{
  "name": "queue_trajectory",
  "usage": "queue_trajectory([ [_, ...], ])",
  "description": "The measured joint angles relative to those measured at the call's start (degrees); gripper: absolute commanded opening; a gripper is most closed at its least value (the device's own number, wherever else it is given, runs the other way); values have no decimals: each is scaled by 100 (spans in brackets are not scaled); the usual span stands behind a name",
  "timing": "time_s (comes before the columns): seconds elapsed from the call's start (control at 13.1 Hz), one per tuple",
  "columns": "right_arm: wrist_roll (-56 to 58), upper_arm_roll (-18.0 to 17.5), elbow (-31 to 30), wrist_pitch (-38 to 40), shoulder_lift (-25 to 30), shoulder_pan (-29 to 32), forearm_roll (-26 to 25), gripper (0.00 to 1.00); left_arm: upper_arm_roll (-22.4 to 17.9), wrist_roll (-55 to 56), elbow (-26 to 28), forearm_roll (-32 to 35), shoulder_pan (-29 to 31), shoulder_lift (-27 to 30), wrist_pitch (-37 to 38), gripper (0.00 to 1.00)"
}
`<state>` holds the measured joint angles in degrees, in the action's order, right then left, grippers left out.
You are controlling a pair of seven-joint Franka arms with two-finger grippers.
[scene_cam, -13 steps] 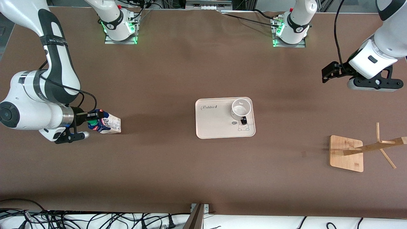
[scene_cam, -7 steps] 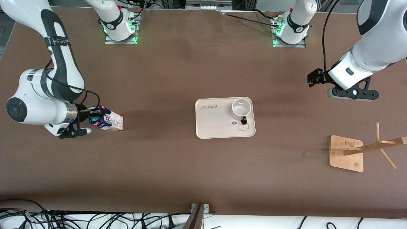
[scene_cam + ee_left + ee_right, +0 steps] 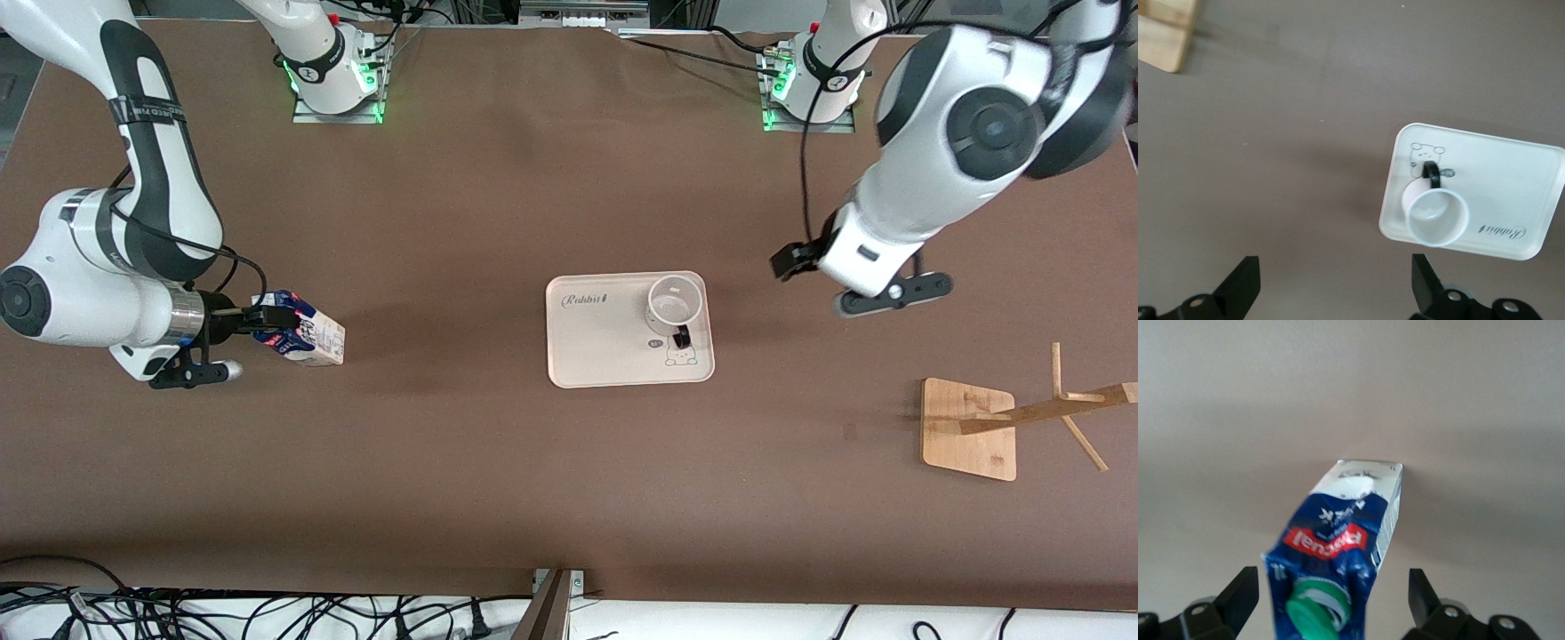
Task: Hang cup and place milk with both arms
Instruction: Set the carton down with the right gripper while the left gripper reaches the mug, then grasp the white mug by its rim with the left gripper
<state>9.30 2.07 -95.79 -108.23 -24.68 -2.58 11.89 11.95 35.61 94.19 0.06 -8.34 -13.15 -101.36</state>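
The milk (image 3: pixel 304 336) is a blue and white carton with a green cap, standing upright on the table toward the right arm's end. In the right wrist view the milk (image 3: pixel 1338 533) points its cap end between the fingers. My right gripper (image 3: pixel 265 324) (image 3: pixel 1331 600) is open around that cap end, with a gap on each side. The cup (image 3: pixel 674 302) (image 3: pixel 1437 217), white with a black handle, stands upright on the white tray (image 3: pixel 596 351) (image 3: pixel 1518 173). My left gripper (image 3: pixel 789 261) (image 3: pixel 1336 287) hangs open and empty over bare table beside the tray, toward the left arm's end.
A wooden cup rack (image 3: pixel 967 428) with slanted pegs stands toward the left arm's end, nearer to the front camera than the tray; a corner of the rack base (image 3: pixel 1161 33) shows in the left wrist view. Cables lie along the table's front edge.
My right gripper has opened and let go of the milk's top. The left arm has swung from its end of the table toward the tray, still open.
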Motion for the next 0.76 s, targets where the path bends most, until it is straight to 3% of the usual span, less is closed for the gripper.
queue_trajectory([
  [0.38,7,15,483,15,49,18,0,100,193,1461,64,64,-577,-865,-1073,100],
  [0.53,18,15,570,85,177,14,-47,100,201,2166,78,582,-873,-1134,-1333,100],
  [0.69,22,14,618,334,542,14,-408,100,212,2797,85,921,-1139,-1414,-1560,99],
  [0.76,22,14,630,520,785,14,-576,100,214,2971,89,958,-1237,-1545,-1686,92],
])
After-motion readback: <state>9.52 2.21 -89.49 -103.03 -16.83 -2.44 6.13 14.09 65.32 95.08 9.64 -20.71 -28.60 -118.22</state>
